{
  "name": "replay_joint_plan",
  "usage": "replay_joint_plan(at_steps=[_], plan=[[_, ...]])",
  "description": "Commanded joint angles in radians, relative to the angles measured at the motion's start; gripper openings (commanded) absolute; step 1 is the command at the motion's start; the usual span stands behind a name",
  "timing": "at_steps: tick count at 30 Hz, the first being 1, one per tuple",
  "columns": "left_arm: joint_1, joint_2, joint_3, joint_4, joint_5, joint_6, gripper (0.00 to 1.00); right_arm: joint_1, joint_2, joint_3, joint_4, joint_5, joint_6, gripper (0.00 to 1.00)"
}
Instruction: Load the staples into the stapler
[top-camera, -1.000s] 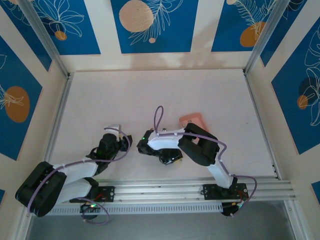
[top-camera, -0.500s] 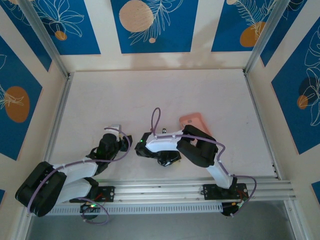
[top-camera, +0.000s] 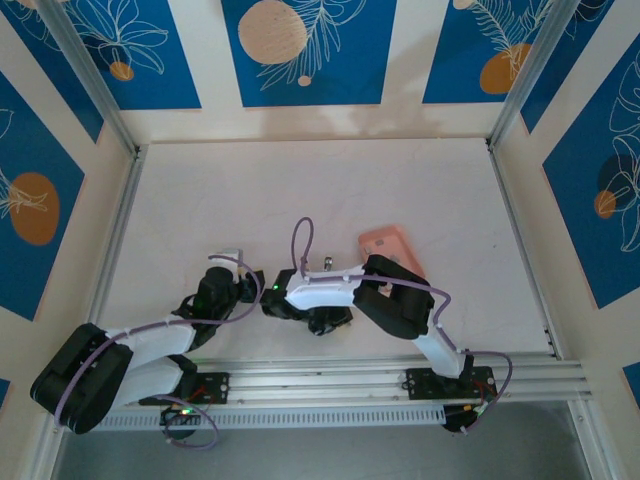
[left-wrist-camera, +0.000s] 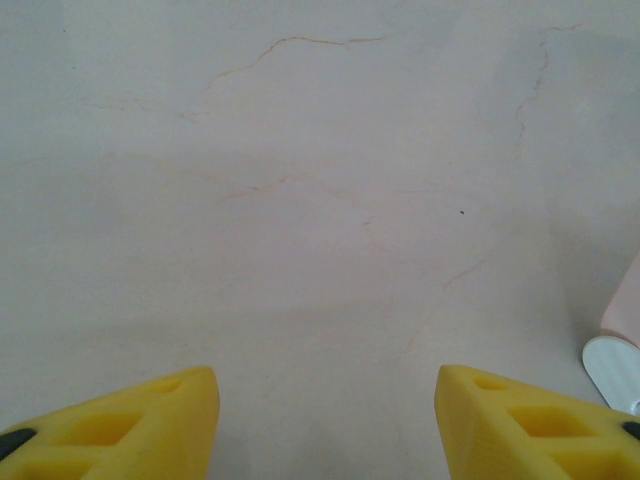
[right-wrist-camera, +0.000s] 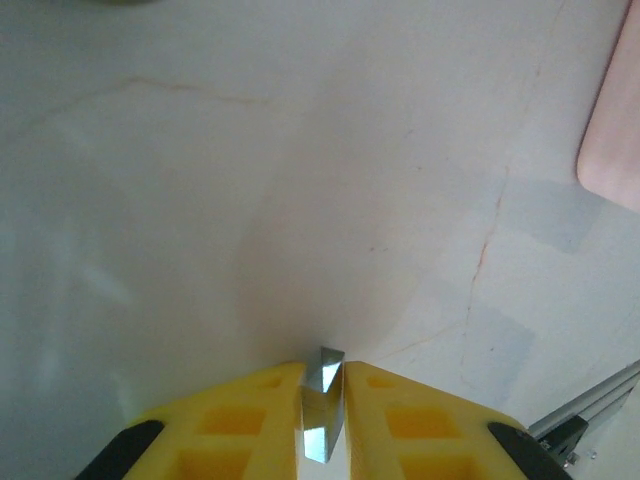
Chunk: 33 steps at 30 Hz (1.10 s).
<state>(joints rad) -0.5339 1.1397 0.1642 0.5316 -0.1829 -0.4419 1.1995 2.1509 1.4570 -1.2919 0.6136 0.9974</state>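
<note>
Right jaws: I pinch the staples (right-wrist-camera: 322, 405) between them, above the desk (right-wrist-camera: 250, 200).
Left jaws: I hold them wide apart.
Pink tray (top-camera: 384, 243): by my right arm.

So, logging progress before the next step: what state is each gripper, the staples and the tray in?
left gripper: open, empty.
right gripper: shut on the staples.
staples: one strip, pinched on edge in the right gripper.
pink tray: flat on the table, contents too small to tell.
</note>
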Motion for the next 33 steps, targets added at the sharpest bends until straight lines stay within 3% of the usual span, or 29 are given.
replay_joint_plan(at_steps=[1,14,26,33], plan=[[0.009,-0.015,0.001,-0.008,0.026,0.009,0.6,0.013,0.001,0.022,0.038,-0.022,0.012,0.21],[0.009,-0.012,0.001,-0.003,0.031,0.009,0.6,0.002,-0.148,-0.033,0.176,-0.062,-0.102,0.29],[0.009,-0.011,-0.001,0.01,0.054,0.019,0.6,-0.132,-0.361,-0.252,0.364,-0.265,-0.199,0.33],[0.01,-0.013,-0.002,0.01,0.057,0.024,0.61,-0.2,-0.391,-0.312,0.391,-0.357,-0.217,0.37]])
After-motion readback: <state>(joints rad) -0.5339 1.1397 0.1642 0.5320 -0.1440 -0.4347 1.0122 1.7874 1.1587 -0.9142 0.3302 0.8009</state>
